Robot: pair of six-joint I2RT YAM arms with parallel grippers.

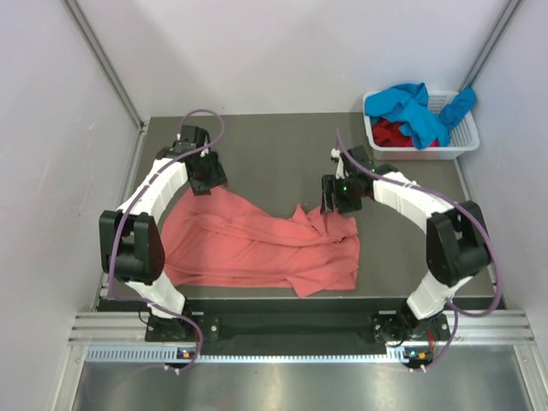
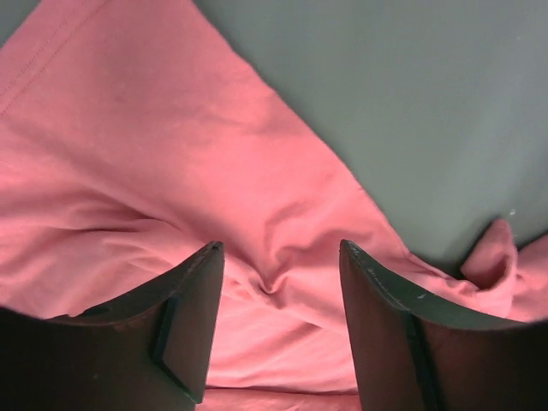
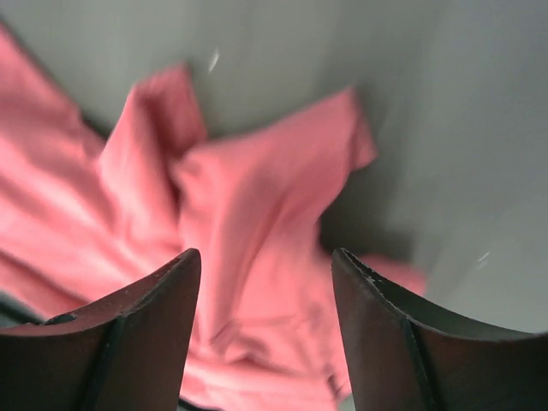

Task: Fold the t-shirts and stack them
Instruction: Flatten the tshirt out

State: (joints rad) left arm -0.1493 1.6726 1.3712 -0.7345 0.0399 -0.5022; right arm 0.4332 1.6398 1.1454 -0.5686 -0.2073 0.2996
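A salmon-pink t-shirt (image 1: 257,244) lies rumpled on the dark table between the two arms. My left gripper (image 1: 205,178) hovers over its far left corner, open, with only pink cloth (image 2: 171,171) below the fingers. My right gripper (image 1: 340,199) is above the shirt's far right corner, also open; a bunched fold of the pink shirt (image 3: 248,223) shows beneath the gap, blurred. Nothing is pinched in either one. A bright blue t-shirt (image 1: 411,107) and a dark red t-shirt (image 1: 392,133) sit in the basket.
A white slotted basket (image 1: 462,137) stands at the table's far right corner. Bare grey table (image 1: 274,145) lies beyond the shirt. Pale walls close in on the left, right and back.
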